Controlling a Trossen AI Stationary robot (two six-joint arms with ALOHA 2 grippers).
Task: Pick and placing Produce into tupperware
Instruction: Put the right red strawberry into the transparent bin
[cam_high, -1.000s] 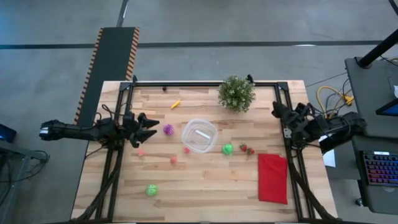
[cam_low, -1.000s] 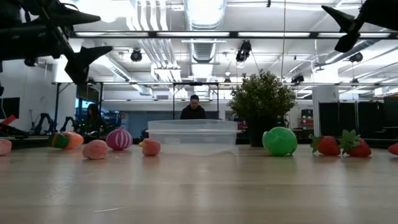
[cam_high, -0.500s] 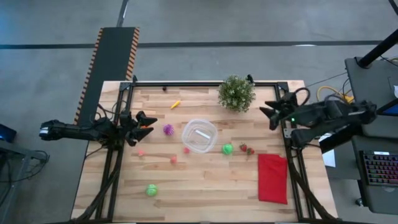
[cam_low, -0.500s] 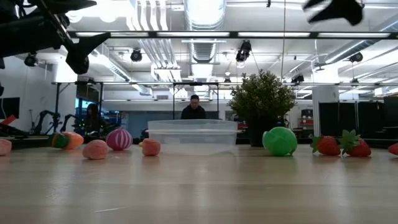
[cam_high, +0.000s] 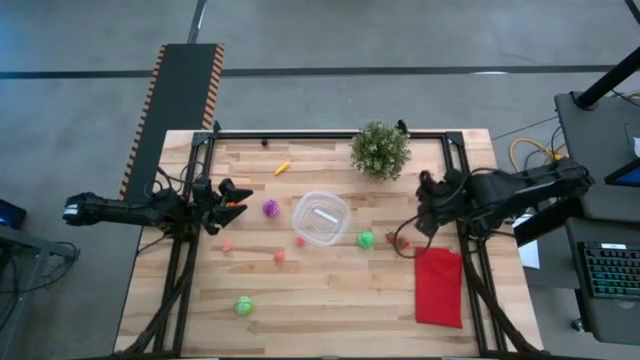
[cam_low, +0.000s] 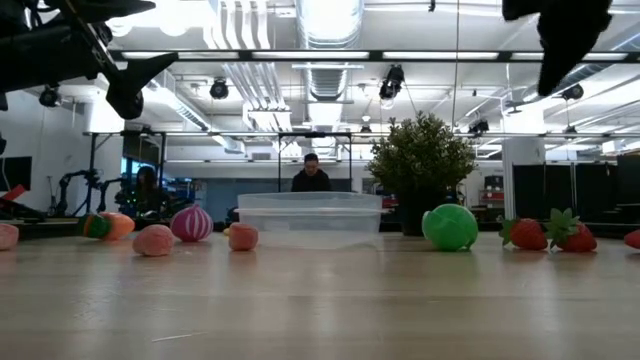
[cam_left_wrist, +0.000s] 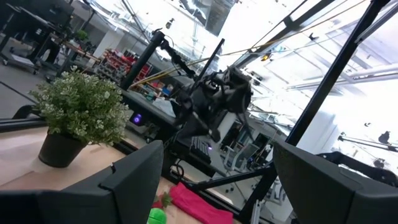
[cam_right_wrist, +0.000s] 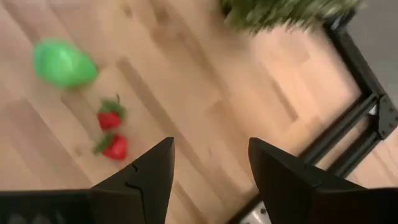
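Pale wooden planks make up the bench (cam_high: 330, 300), ringed by a black frame, with an open workshop behind it where a person sits far off. Near the middle of the bench stands the tupperware (cam_high: 321, 218), a clear shallow bowl with no produce in it, set where both arms can reach it.

Around it the produce is scattered: a purple piece (cam_high: 270, 208) just beside the bowl toward the left edge, a green piece (cam_high: 366, 239) just beside it toward the right edge, two strawberries (cam_right_wrist: 111, 132) a little further right, small pink and red pieces (cam_high: 279, 256) near its front, another green piece (cam_high: 243, 305) toward the front left corner, and a yellow piece (cam_high: 282, 168) near the back edge. A potted plant (cam_high: 380, 150) stands at the back edge, and a red cloth (cam_high: 438, 286) lies along the right edge.

Above the strawberries hangs the right gripper (cam_right_wrist: 210, 174), fingers parted and holding nothing; this looks like the approach for a first pick. At the left edge, raised near the purple piece, waits the left gripper (cam_high: 236, 199), its fingers spread wide and also empty.
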